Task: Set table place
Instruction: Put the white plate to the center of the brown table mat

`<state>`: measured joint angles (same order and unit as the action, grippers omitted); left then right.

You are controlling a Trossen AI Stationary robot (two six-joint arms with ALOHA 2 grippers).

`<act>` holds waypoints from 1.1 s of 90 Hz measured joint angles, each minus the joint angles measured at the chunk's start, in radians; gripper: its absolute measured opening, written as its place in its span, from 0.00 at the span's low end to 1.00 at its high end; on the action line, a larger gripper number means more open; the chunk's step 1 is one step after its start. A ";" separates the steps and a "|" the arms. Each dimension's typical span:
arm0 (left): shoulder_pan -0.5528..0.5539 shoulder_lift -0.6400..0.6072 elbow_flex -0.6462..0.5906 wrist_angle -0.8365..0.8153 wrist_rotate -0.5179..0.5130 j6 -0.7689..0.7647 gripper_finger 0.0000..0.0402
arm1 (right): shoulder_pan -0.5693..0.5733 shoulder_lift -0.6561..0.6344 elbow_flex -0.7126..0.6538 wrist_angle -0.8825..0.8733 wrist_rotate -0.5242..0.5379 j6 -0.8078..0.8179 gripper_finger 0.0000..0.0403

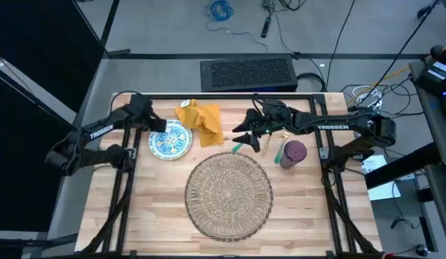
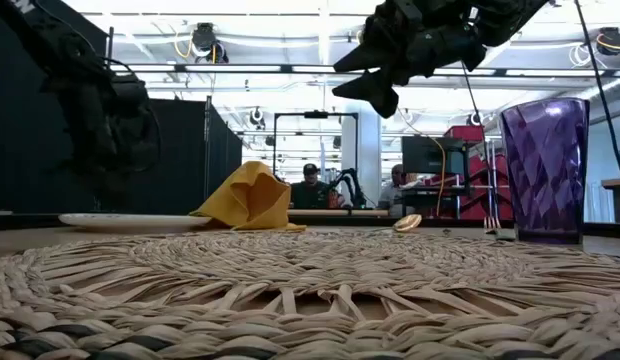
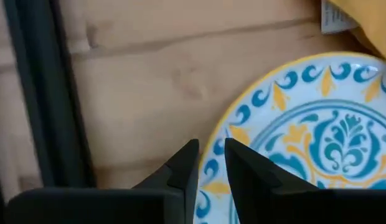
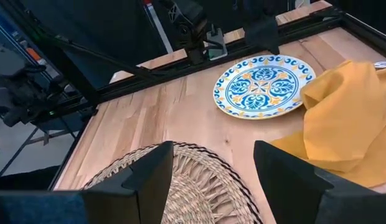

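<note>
Left gripper point(image 3: 210, 163) – fingers narrow, straddling rim of round blue-and-yellow patterned plate point(image 1: 170, 140). Mustard-yellow cloth napkin point(image 1: 202, 120) beside plate. Round woven straw mat point(image 1: 228, 194) at table centre. Right gripper point(image 4: 211, 167) – wide, empty, raised above mat edge. Purple faceted cup point(image 1: 293, 153) right of mat.

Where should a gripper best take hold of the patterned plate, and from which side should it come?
Probably at the rim. The plate lies flat on the table, so only its thin raised edge offers a grip. The edge toward the left gripper is free, while the yellow napkin crowds the opposite side. One finger over, one under.
</note>
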<state>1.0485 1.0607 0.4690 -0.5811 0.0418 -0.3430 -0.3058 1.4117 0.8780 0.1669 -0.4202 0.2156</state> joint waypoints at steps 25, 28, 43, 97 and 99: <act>-0.047 0.001 0.000 -0.023 -0.121 -0.046 0.16 | 0.000 0.000 0.000 0.000 -0.025 0.004 0.52; -0.050 0.001 0.000 -0.023 -0.124 -0.048 0.16 | 0.000 0.000 0.000 0.000 -0.029 0.005 0.52; -0.083 0.011 0.000 -0.033 -0.106 -0.071 0.16 | 0.000 0.000 0.000 0.000 -0.033 0.005 0.52; -0.216 0.046 0.002 -0.060 -0.139 -0.150 0.16 | 0.000 0.000 0.000 0.000 -0.058 0.008 0.52; -0.225 0.046 0.002 -0.059 -0.136 -0.150 0.16 | 0.000 0.000 0.000 0.000 -0.058 0.008 0.52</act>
<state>0.8233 1.1065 0.4709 -0.6400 -0.0944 -0.4927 -0.3058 1.4117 0.8780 0.1667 -0.4778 0.2234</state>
